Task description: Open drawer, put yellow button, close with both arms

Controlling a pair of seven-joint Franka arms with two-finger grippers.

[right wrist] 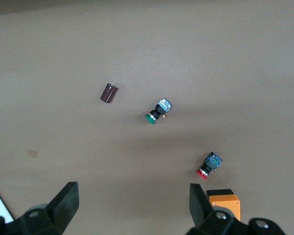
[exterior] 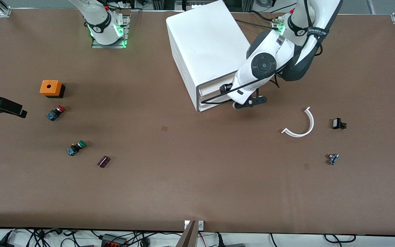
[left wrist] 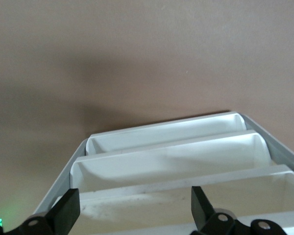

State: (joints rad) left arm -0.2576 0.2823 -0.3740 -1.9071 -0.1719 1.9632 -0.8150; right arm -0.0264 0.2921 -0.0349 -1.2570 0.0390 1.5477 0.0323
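Note:
The white cabinet [exterior: 207, 51] stands between the arms' bases, and its four drawers look shut. The uppermost drawer [exterior: 213, 89] faces the front camera. My left gripper [exterior: 225, 90] is open, right in front of the upper drawer fronts. In the left wrist view its fingers [left wrist: 71, 205] straddle the stacked white handle lips [left wrist: 176, 161], holding nothing. The yellow button [exterior: 333, 159] is a tiny blue-bodied switch near the left arm's end of the table; its cap barely shows. My right gripper [right wrist: 132, 196] is open and empty, high over the table near the orange box [right wrist: 224, 203].
An orange box [exterior: 51, 88], a red-capped switch [exterior: 56, 112], a green-capped switch [exterior: 76, 148] and a dark cylinder [exterior: 104, 161] lie toward the right arm's end. A white curved strip [exterior: 300, 125] and a small black part [exterior: 338, 123] lie near the yellow button.

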